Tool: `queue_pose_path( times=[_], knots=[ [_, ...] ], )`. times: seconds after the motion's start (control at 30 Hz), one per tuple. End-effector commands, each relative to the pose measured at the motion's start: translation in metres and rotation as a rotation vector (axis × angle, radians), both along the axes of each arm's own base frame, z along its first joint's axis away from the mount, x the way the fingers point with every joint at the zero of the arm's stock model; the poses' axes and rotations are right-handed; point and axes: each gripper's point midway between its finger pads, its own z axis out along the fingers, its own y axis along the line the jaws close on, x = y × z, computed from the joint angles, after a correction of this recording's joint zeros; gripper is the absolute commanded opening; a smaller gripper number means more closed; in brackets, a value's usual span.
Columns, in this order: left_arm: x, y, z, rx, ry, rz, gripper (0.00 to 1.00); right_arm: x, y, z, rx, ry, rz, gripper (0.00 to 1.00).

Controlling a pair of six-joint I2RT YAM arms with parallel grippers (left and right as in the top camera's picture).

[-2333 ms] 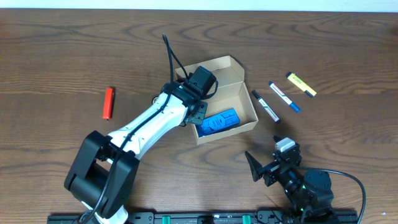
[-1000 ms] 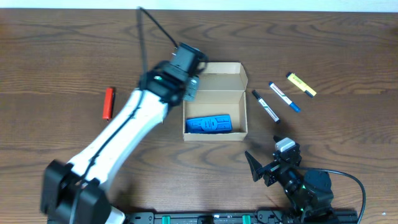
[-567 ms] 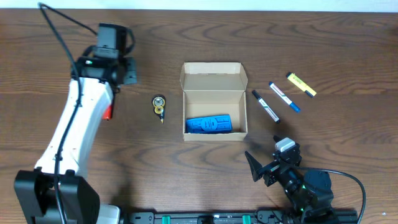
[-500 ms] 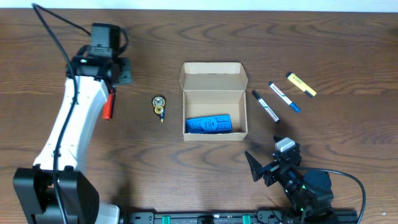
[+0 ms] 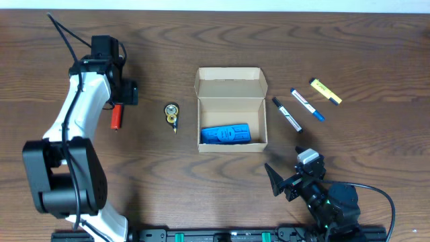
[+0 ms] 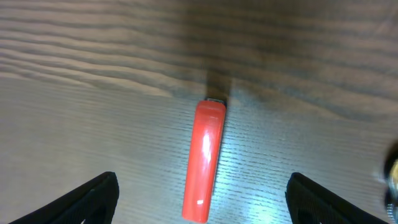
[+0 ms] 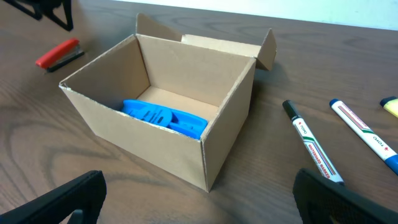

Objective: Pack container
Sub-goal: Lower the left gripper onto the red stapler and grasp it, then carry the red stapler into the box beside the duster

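At the table's left end, the left gripper (image 6: 202, 190) hangs over a red stapler (image 6: 204, 158), jaws spread wide and holding nothing. Next comes a small yellow-and-black round piece (image 5: 173, 113). At centre sits the container (image 5: 230, 82), mouth up, long axis left to right, flap lid open on the far side, with a blue object (image 5: 226, 134) along its near wall. Three pens (image 5: 306, 104) lie just right of it. At the near edge the right gripper (image 7: 199, 186) gapes wide, empty.
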Motion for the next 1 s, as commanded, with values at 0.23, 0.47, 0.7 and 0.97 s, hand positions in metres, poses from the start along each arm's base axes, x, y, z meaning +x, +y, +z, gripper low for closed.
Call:
queue_pose_path(
  times=[0.23,0.47,0.7,0.97],
  knots=[
    [-0.006,0.002,-0.058,-0.098,0.132,-0.054,0.8,-0.002,0.005,-0.001,-0.005,-0.004,0.026,0.99],
    [-0.008,0.001,-0.082,-0.107,0.178,-0.064,0.78,-0.002,0.005,-0.001,-0.005,-0.004,0.026,0.99],
    [-0.012,0.0,-0.098,-0.112,0.214,-0.063,0.68,-0.002,0.005,-0.001,-0.005,-0.004,0.026,0.99],
    [-0.014,-0.003,-0.101,-0.132,0.222,-0.063,0.42,-0.002,0.005,-0.001,-0.005,-0.004,0.026,0.99]
  ],
)
